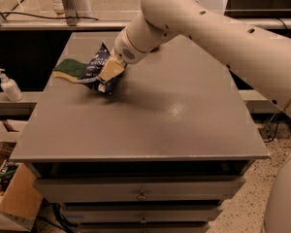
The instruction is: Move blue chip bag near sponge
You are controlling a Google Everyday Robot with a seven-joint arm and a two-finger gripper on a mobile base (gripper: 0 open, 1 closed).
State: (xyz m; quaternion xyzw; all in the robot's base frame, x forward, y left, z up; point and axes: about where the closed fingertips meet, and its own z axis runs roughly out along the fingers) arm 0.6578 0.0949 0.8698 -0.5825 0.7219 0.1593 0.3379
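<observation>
The blue chip bag (96, 67), dark navy with white lettering, is crumpled at the left rear of the grey table (150, 120). The sponge (68, 69), dark green on top with a yellow base, lies flat just left of the bag, and the bag's left edge overlaps it. My gripper (108, 74) reaches down from the upper right and is opening at the bag's right side, its tan fingers (110, 70) still over the foil. The bag sits at or just above the table surface.
A white pump bottle (8, 85) stands on a lower ledge to the left. Cardboard boxes (12, 203) lie on the floor at lower left. A small red thing peeks out behind my arm at the table's rear. Drawers run below the tabletop.
</observation>
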